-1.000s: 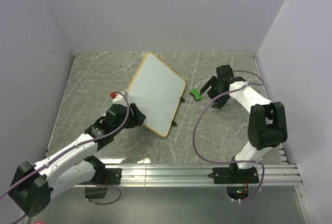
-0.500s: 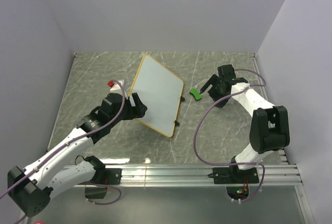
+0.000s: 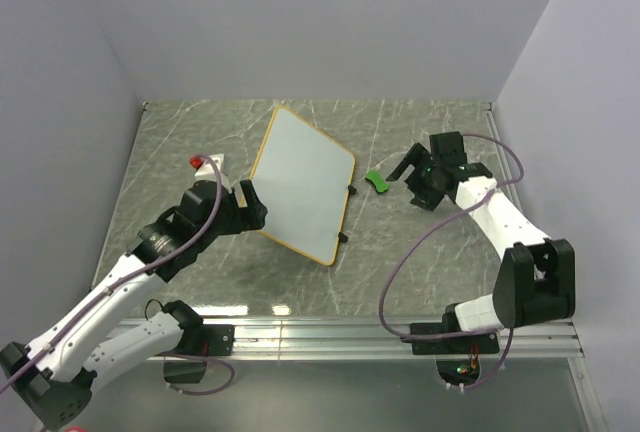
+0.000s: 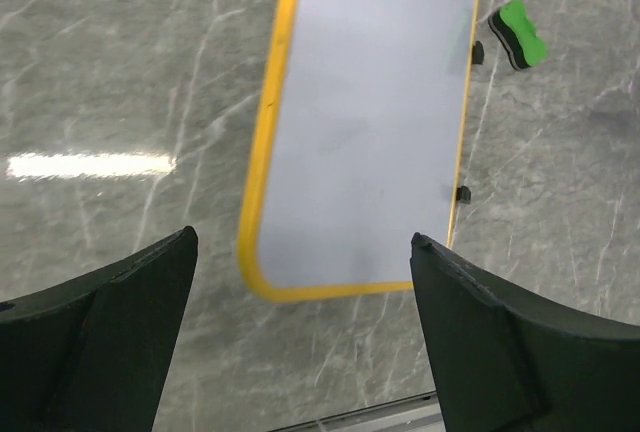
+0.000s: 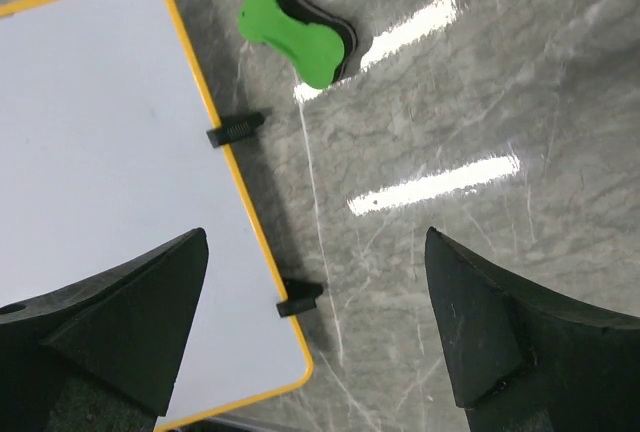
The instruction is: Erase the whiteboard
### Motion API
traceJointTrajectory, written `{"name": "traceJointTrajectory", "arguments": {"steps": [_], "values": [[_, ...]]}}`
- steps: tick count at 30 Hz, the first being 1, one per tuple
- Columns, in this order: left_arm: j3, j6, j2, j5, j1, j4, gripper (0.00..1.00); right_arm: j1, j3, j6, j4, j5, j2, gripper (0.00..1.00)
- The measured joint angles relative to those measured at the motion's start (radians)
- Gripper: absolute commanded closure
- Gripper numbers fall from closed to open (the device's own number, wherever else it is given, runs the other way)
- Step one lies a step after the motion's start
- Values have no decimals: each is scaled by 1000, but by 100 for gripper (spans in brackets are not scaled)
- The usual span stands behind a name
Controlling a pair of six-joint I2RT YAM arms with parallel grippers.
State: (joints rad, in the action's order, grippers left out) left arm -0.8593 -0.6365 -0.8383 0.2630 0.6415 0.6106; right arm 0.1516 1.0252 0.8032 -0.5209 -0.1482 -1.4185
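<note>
The whiteboard (image 3: pixel 300 184) lies on the grey marble table, white and blank, with an orange-tan frame and two black clips (image 3: pixel 344 237) on its right edge. No scribbles show on it. My left gripper (image 3: pixel 252 200) hovers at the board's left edge, open and empty. In the left wrist view the whiteboard (image 4: pixel 370 122) is beyond the left gripper (image 4: pixel 303 252), apart from both fingers. The green eraser (image 3: pixel 377 181) rests just right of the board. My right gripper (image 3: pixel 414 178) is open to the eraser's right. The right wrist view shows the eraser (image 5: pixel 297 30), the whiteboard (image 5: pixel 110 152) and the open right gripper (image 5: pixel 315 242).
A small red and white object (image 3: pixel 203 163) sits on my left wrist. Grey walls close the table at the back and on both sides. An aluminium rail (image 3: pixel 380 330) runs along the near edge.
My left gripper has opened, let go of the board's left edge and drawn back to the left. The board has shifted slightly. My right gripper has risen a little.
</note>
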Motion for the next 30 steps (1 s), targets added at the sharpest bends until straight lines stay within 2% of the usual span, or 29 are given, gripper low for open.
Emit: {"name": "traceJointTrajectory", "arguments": {"steps": [6,14,17,20,23,25,26,30], "values": [[-26,-11,83,70,2,113,6,0,-79,-9,24,-72,125,5],[-173,-15,24,191,3,240,7,24,-101,-17,54,-190,327,5],[-287,-13,-18,266,3,298,9,87,-95,-33,50,-156,476,0],[-418,0,-53,320,3,316,9,150,-71,-42,49,-113,638,0],[-565,29,-96,378,3,321,8,155,-45,-38,47,-47,759,0],[-636,49,-119,411,3,316,7,154,-33,-39,37,-23,801,0],[-657,56,-129,420,3,314,4,154,-29,-40,25,-16,810,1],[-700,75,-156,430,3,315,1,154,-45,-39,-37,-9,837,0]]}}
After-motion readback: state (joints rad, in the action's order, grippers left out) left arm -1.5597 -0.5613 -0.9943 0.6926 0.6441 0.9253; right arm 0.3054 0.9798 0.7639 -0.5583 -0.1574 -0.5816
